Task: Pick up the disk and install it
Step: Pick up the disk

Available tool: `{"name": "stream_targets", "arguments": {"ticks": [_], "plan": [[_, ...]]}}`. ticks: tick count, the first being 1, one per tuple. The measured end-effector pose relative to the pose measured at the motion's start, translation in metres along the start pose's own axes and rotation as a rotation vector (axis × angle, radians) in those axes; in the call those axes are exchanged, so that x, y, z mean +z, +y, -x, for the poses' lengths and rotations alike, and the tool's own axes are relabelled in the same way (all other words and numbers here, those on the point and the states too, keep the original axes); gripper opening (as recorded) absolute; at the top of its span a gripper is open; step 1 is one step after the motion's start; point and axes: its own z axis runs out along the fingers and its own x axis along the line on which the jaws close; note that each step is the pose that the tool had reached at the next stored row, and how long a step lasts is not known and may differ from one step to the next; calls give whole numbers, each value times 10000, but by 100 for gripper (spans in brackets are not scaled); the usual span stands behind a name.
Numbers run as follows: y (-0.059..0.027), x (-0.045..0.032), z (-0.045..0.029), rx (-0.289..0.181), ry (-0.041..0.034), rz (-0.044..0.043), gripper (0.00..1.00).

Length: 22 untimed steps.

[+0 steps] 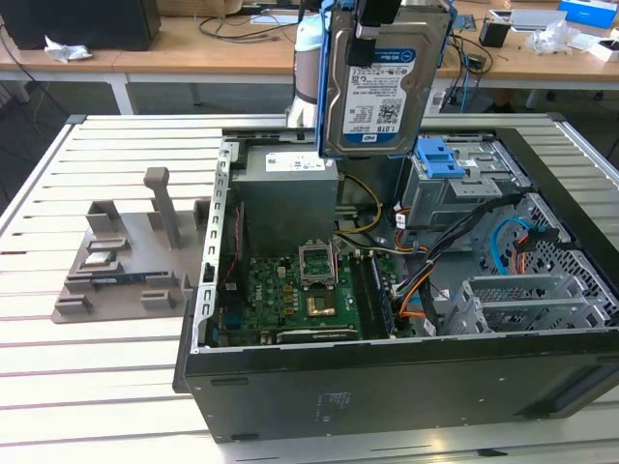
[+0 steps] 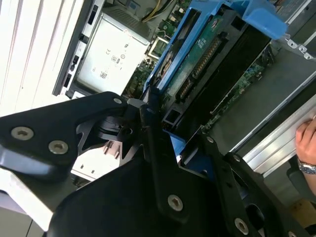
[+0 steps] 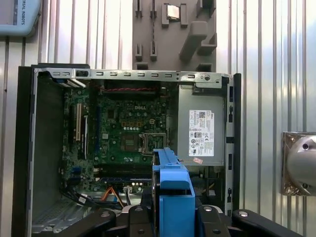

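The disk (image 1: 377, 92), a silver hard drive with a blue-and-white label in a bright blue carrier frame, hangs upright above the open computer case (image 1: 387, 382). My gripper (image 1: 372, 34) is shut on its upper edge. In the second wrist view, the black fingers (image 2: 153, 143) clamp the blue frame, and the disk (image 2: 197, 64) shows its green circuit-board side. In the first wrist view, the blue frame (image 3: 173, 190) points down over the case's interior, with the gripper (image 3: 173, 215) around it.
Inside the case are a grey power-supply box (image 1: 288, 193), the motherboard (image 1: 300, 290), and a grey drive cage with a blue latch (image 1: 442, 159). A grey fixture (image 1: 126, 261) lies on the slatted table at the exterior view's left. A person's hand (image 2: 306, 140) rests nearby.
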Motion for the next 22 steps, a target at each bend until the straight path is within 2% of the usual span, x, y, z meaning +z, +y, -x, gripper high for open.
{"name": "stream_targets", "arguments": {"ticks": [8, 9, 11, 22], "plan": [[-4, 0, -99, 0, 1, 0, 37], [-10, 0, -208, -1, 0, 0, 37], [-25, 0, -507, -1, 0, -1, 37], [-32, 0, -632, 0, 0, 0, 37]]}}
